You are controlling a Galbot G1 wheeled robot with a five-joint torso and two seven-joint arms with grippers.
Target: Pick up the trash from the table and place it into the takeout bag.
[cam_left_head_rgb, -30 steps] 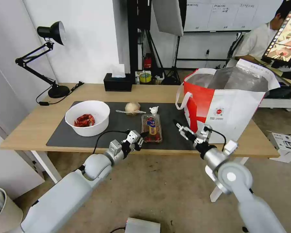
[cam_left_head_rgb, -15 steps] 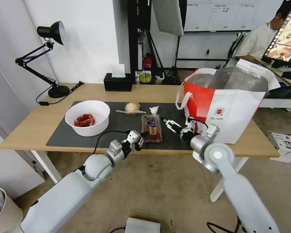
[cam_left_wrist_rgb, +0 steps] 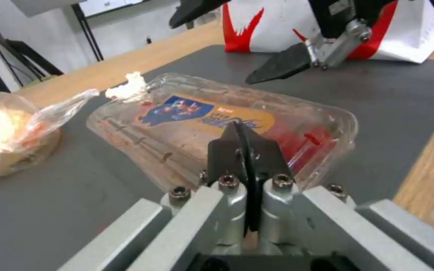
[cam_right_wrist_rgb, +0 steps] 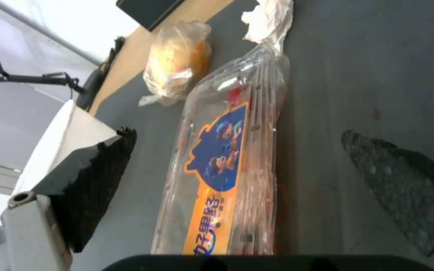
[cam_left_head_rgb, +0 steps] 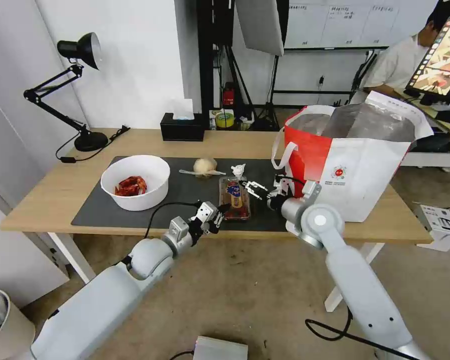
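Swinging in from the bag (cam_left_head_rgb: pixel 357 165) side, right gripper (cam_left_head_rgb: pixel 251 186) w/ jaws spread is now hovering just beside the tray (cam_left_head_rgb: pixel 234 197) lying on the desk (cam_left_head_rgb: pixel 45 197) mat, while left gripper (cam_left_head_rgb: pixel 220 210), jaws clenched on nothing, is waiting at tray's near end.

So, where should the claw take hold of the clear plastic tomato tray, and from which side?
Probably across its long side walls near the middle, coming from above. The clear plastic clamshell tray lies flat and narrow on the dark grey mat; the open right claw already hangs beside it, wide enough to straddle it.
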